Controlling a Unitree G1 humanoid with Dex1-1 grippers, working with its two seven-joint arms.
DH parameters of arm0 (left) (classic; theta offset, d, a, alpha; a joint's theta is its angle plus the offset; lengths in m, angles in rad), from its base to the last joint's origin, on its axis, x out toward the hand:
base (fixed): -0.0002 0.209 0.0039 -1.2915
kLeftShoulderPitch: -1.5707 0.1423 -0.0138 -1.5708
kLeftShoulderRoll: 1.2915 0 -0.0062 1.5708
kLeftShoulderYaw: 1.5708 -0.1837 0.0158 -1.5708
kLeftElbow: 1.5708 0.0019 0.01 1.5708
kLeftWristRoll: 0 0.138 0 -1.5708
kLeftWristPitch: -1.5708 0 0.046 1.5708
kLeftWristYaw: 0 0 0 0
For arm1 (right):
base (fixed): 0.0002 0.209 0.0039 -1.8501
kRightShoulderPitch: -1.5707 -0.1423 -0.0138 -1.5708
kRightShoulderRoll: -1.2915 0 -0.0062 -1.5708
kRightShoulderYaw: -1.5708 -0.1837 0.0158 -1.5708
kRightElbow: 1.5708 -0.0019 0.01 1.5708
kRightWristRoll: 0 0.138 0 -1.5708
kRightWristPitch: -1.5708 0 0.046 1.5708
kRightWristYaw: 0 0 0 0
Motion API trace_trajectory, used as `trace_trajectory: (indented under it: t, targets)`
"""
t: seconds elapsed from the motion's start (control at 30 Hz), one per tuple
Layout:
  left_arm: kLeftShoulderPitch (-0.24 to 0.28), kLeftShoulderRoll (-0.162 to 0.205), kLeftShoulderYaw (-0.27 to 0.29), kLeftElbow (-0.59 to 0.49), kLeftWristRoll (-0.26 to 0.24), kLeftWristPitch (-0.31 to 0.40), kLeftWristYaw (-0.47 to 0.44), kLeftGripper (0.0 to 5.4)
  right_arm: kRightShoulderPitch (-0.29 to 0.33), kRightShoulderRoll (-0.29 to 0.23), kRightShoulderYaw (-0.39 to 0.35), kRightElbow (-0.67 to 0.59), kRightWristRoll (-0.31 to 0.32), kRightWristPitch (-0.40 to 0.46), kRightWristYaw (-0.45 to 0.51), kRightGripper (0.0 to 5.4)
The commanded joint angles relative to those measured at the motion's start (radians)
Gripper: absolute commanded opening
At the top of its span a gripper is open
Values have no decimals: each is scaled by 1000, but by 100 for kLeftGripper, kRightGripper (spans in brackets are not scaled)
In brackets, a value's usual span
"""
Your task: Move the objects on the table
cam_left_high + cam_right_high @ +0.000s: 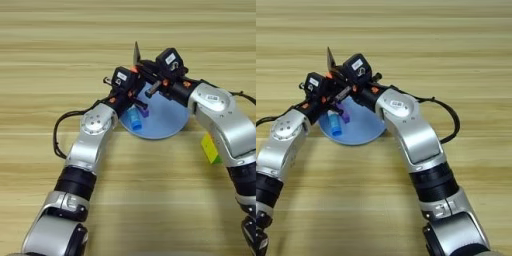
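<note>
End effectors meet at the pliers (136, 52) above the plate (165, 122); left end effector's state is unclear; right end effector is still closing.

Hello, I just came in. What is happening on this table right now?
Both arms of the robot meet over the far rim of a round light-blue plate. The pliers stick up between the left gripper and the right gripper; which one holds them is unclear. A blue glue stick and a purple bar lie on the plate. The puzzle cube sits on the table, partly behind the right arm.
</note>
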Motion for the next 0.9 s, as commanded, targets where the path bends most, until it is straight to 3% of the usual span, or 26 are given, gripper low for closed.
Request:
trace_trajectory:
  t: [0.03, 0.13, 0.5, 0.9]
  targets:
    - [-9, -5, -2, -6, -10, -5, -6, 74, -16, 1, -5, -5, 7, 1, -4, 24]
    - [-9, -6, 0, -6, -10, -4, -6, 74, -16, -2, -4, -3, 11, 0, -5, 0]
    - [-4, -5, 3, -11, -11, -4, -7, 74, -13, -2, -2, 1, 12, -3, -8, 0]
    - [5, 20, 39, -1, -25, -6, -4, 74, 10, -14, -32, -22, 25, -10, -10, 0]
